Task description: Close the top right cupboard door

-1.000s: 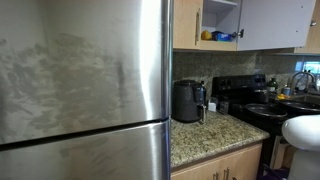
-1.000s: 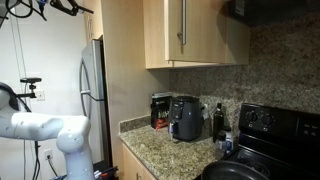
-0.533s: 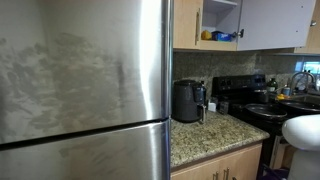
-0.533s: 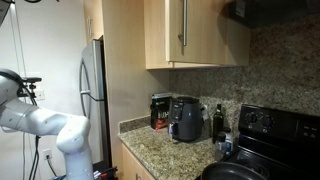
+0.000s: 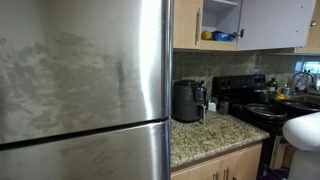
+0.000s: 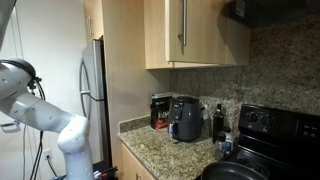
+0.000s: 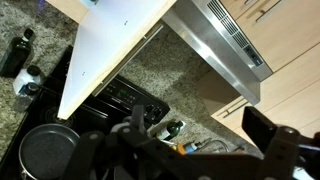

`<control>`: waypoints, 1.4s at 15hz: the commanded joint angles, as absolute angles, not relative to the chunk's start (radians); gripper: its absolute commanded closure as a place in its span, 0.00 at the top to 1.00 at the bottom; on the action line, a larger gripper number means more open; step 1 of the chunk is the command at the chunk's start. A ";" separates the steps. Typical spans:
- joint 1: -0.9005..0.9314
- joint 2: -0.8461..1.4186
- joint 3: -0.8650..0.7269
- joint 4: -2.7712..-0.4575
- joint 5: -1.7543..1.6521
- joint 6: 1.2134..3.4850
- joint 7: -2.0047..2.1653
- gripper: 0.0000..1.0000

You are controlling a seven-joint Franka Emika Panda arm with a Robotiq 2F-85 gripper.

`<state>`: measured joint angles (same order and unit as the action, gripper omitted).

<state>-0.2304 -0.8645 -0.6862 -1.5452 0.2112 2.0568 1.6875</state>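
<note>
The top right cupboard door (image 5: 278, 22) stands open in an exterior view, its pale grey-white inner face showing and its dark hinge (image 5: 241, 33) at its left edge. The wrist view shows that pale panel (image 7: 110, 50) slanting across the upper left. My gripper (image 7: 200, 150) is at the bottom of the wrist view, dark fingers spread wide with nothing between them, apart from the door. In an exterior view only my white arm (image 6: 40, 110) shows at the far left, beside a tan cupboard front with a bar handle (image 6: 182, 22); I cannot tell which door that is.
A large stainless fridge (image 5: 85, 90) fills one side. A dark grey air fryer (image 5: 188, 100) stands on the granite counter (image 5: 205, 135), next to a black stove (image 5: 250, 100). Yellow items (image 5: 207, 35) sit in the open cupboard. A steel range hood (image 7: 215, 40) and a pot (image 7: 45, 150) show in the wrist view.
My arm's upper links have risen and swung toward the left edge of the exterior view. The door has not moved.
</note>
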 commanded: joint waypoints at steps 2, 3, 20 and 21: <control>-0.129 -0.663 -0.831 -1.328 0.345 1.958 1.837 1.00; -0.091 -0.632 -0.876 -1.279 0.379 1.933 1.873 1.00; 0.652 -0.507 -1.386 -0.922 0.424 1.689 2.214 1.00; 0.672 -0.507 -1.382 -0.918 0.421 1.670 2.213 1.00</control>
<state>0.6060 -0.5227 -1.3539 -0.9710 0.4408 1.7287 2.1843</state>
